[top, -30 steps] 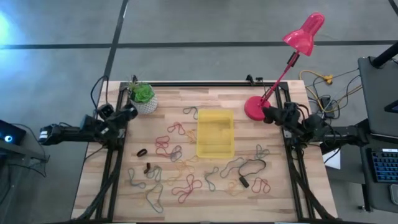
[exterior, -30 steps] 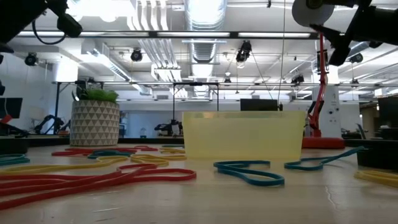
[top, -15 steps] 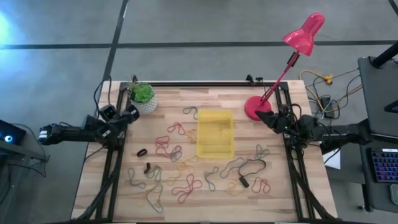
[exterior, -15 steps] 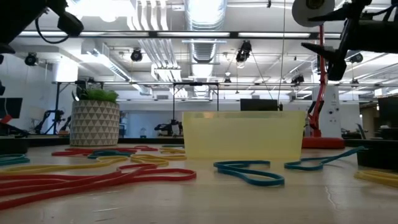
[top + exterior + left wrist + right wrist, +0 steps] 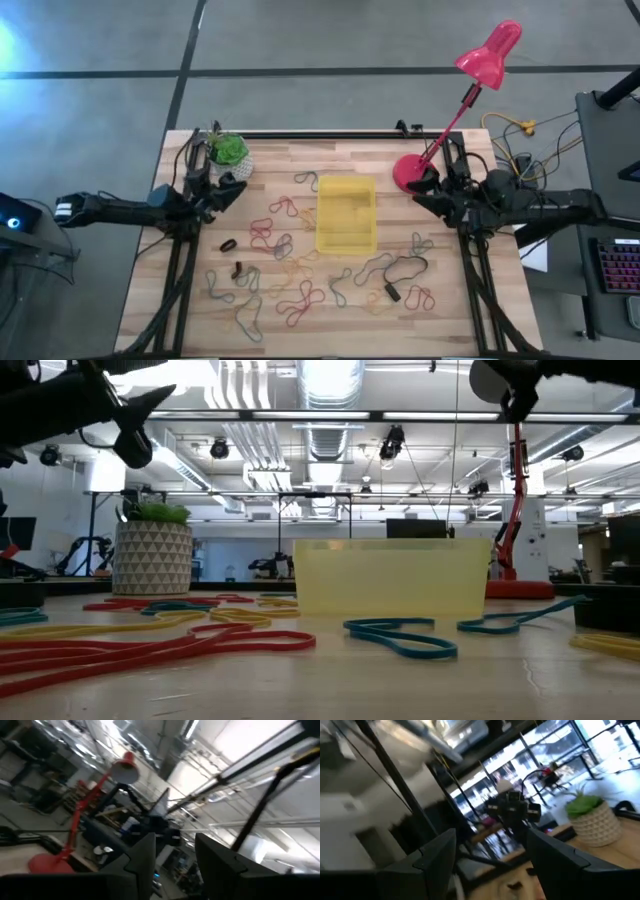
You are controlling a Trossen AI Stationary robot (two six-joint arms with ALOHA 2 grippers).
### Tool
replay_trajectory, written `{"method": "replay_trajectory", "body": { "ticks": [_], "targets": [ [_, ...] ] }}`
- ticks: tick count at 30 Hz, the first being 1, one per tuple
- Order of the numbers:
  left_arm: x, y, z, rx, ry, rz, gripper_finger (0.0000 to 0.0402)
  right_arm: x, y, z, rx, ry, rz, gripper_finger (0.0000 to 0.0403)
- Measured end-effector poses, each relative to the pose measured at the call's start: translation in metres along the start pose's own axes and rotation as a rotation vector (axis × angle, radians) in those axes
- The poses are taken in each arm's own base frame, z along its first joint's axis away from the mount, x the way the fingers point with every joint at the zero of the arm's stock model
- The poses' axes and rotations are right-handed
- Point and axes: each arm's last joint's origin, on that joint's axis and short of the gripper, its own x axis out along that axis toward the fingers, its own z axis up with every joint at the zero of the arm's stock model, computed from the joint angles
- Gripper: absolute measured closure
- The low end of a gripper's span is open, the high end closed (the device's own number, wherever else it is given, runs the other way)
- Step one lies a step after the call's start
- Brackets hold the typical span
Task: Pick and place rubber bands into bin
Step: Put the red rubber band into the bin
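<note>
We look down on a wooden worktop (image 5: pixel 440 300), our largest item. At its centre lies the yellow bin (image 5: pixel 346 214), apparently empty, likely placed there so both arms can reach it. A red lamp (image 5: pixel 455 105) stands at the far right corner, a small potted plant (image 5: pixel 229 155) at the far left. Our left claw (image 5: pixel 236 189) hovers beside the plant, jaws apart and empty. Our right claw (image 5: pixel 420 200) hovers near the lamp base, jaws spread wide, empty. The rubber bands (image 5: pixel 300 285) lie scattered around the bin, mostly on its near side, none collected yet.
</note>
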Motion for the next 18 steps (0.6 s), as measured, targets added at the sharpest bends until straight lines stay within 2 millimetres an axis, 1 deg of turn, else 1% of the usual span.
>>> {"method": "replay_trajectory", "body": {
  "ticks": [3, 7, 11, 14, 18],
  "targets": [
    [0.001, 0.001, -0.002, -0.018, 0.022, -0.002, 0.0279, 0.011, 0.009, 0.013, -0.074, 0.078, -0.046, 0.0172],
    [0.003, -0.001, -0.003, -0.106, 0.063, -0.039, 0.0279, 0.023, 0.018, 0.027, -0.148, 0.170, -0.068, 0.0172],
    [0.008, -0.008, -0.002, -0.104, 0.145, -0.145, 0.0279, 0.032, 0.026, 0.039, -0.192, 0.209, -0.056, 0.0173],
    [0.019, -0.015, 0.002, -0.081, 0.183, -0.168, 0.0279, 0.037, 0.030, 0.044, -0.205, 0.226, -0.055, 0.0178],
    [0.046, -0.025, 0.001, 0.023, 0.316, -0.122, 0.0279, 0.039, 0.034, 0.048, -0.193, 0.251, -0.039, 0.0187]
  ]
}}
